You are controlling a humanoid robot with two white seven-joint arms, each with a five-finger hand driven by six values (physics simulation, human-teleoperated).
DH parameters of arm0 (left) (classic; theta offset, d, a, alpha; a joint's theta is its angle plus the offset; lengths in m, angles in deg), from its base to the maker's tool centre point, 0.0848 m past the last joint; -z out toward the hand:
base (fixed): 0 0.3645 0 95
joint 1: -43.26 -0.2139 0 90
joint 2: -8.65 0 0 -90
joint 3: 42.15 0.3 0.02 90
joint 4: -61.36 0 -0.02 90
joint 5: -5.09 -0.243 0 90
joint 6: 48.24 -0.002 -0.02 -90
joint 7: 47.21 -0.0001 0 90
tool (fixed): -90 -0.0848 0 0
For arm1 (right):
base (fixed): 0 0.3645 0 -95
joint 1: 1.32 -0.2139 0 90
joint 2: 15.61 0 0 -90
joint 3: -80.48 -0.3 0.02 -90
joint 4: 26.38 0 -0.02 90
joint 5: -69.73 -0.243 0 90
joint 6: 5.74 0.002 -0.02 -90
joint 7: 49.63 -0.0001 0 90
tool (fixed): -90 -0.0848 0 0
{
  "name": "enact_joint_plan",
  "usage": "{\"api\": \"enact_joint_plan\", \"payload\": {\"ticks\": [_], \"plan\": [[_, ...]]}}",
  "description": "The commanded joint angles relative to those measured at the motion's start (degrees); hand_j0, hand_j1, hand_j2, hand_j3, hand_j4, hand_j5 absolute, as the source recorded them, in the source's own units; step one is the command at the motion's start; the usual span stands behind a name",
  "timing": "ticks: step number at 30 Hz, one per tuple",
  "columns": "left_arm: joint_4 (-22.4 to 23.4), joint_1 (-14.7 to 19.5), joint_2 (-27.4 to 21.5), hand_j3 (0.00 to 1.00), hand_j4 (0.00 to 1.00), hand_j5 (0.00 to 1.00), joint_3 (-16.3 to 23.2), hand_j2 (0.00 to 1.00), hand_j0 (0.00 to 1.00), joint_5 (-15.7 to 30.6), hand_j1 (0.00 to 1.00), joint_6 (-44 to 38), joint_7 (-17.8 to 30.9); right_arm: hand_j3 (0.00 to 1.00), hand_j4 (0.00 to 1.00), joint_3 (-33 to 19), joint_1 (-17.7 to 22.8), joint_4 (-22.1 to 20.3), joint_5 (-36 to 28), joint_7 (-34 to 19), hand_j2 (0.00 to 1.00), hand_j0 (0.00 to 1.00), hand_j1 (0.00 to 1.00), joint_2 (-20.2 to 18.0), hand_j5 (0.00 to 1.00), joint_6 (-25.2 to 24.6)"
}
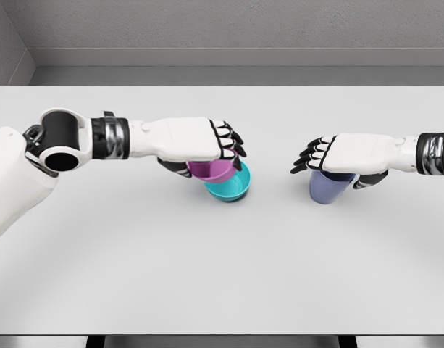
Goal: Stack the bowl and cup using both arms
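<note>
Left hand (207, 141): my fingers clamp the purple bowl (214, 170), held over the teal bowl's upper-left edge, frame centre.
Right hand (345, 154): my fingers wrap the blue cup (329, 187).

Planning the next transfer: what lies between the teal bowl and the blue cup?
Only bare table; head view shows nothing between the teal bowl and the blue cup.
</note>
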Motion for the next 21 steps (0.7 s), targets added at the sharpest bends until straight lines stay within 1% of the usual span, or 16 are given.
{"api": "enact_joint_plan", "payload": {"ticks": [1, 4, 7, 9, 11, 21], "plan": [[0.92, 0.0, 0.97, 0.73, 0.73, 0.73, 0.09, 0.73, 0.73, -0.42, 0.73, -0.16, -0.05, 1.0, 1.0, -0.03, 0.0, 0.0, -0.31, 0.02, 1.0, 1.0, 1.0, -0.06, 1.0, -0.14], [2.15, 0.26, 1.85, 0.73, 0.73, 0.73, 0.18, 0.73, 0.73, -0.77, 0.73, -0.16, -0.05, 1.0, 1.0, -0.03, 0.0, 0.0, -0.22, 0.02, 1.0, 1.0, 1.0, -0.06, 1.0, -0.14], [3.64, 0.26, 3.43, 0.73, 0.73, 0.73, 0.18, 0.73, 0.73, -2.53, 0.73, -0.16, -0.05, 1.0, 1.0, 0.06, 0.09, 0.08, -0.31, 0.02, 1.0, 1.0, 1.0, -0.06, 1.0, -0.14], [3.9, 0.26, 3.79, 0.73, 0.73, 0.73, 0.27, 0.73, 0.73, -2.61, 0.73, -0.16, -0.05, 1.0, 1.0, 0.06, 0.09, 0.08, -0.31, 0.02, 1.0, 1.0, 1.0, -0.06, 1.0, -0.14], [4.78, 0.35, 4.05, 0.73, 0.73, 0.73, 2.2, 0.73, 0.73, -3.49, 0.73, -0.16, -0.05, 1.0, 1.0, 0.06, 0.09, 0.08, -0.31, 0.02, 1.0, 1.0, 1.0, -0.06, 1.0, -0.14], [5.31, 0.26, 4.67, 0.74, 0.74, 0.74, 2.2, 0.74, 0.74, -3.93, 0.74, -0.16, -0.05, 1.0, 1.0, -0.03, 0.0, 0.08, -0.31, 0.02, 1.0, 1.0, 1.0, -0.06, 1.0, -0.14]]}}
